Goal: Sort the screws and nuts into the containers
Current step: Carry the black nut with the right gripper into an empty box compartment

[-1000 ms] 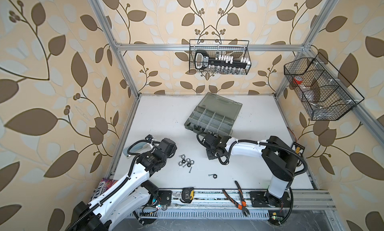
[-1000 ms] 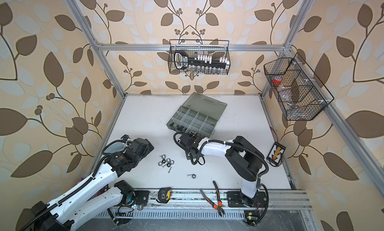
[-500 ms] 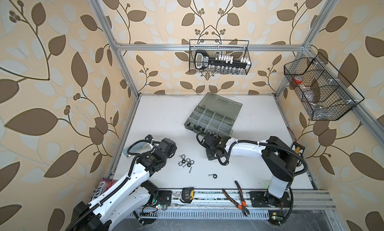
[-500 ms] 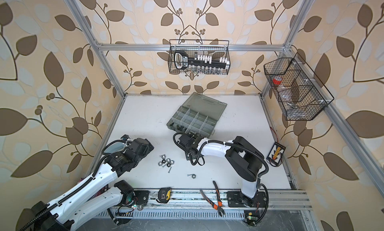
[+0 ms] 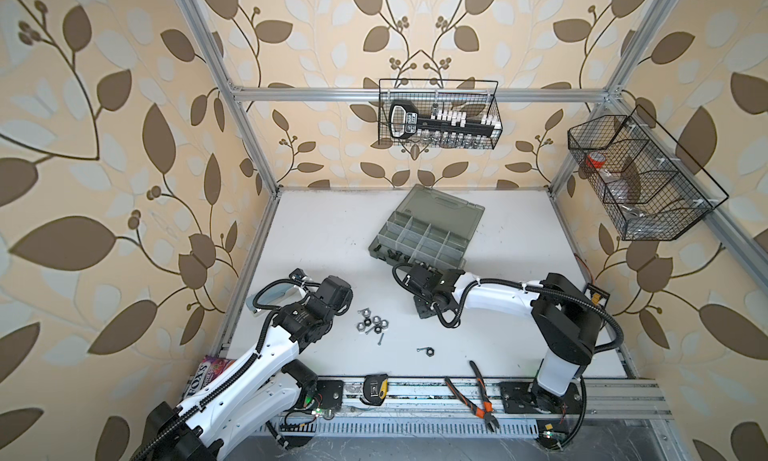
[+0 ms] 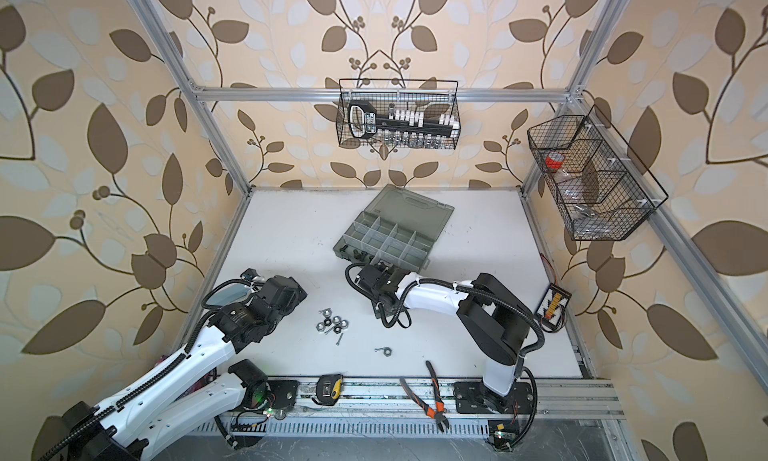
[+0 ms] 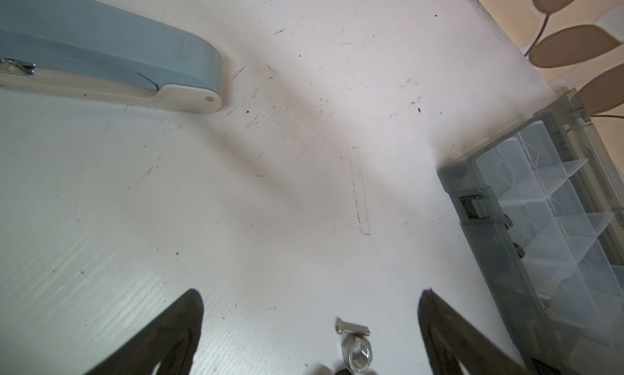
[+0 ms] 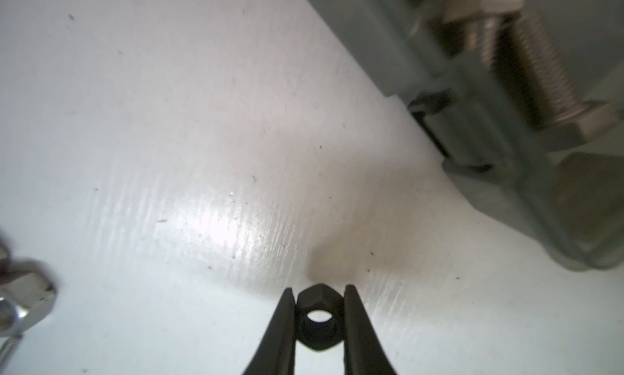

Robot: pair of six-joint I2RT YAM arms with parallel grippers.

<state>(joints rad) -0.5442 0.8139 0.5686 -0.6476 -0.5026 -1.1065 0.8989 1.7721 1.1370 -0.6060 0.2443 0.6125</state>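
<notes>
Pinched in narrow right gripper [image 8: 319, 289]: black nut [image 8: 318, 297], just beside organiser box [image 8: 388, 52] wall. Shown by right wrist view only; hidden under arm in both top views. Left gripper [image 7: 310, 290] spread wide.

It's bright and even in here, soft light washing the white table [image 5: 324, 238] with only faint, soft-edged shadows, and both top views bow the frame rails [image 5: 415, 94] near the edges. In the right wrist view a pale glare streaks the table. The black nut [image 8: 317, 317] is fairly sharp, with a brownish shadow just beyond it, while the organiser box [image 8: 364, 35] and the silver nut [image 8: 27, 289] at the picture's edge are badly blurred.
</notes>
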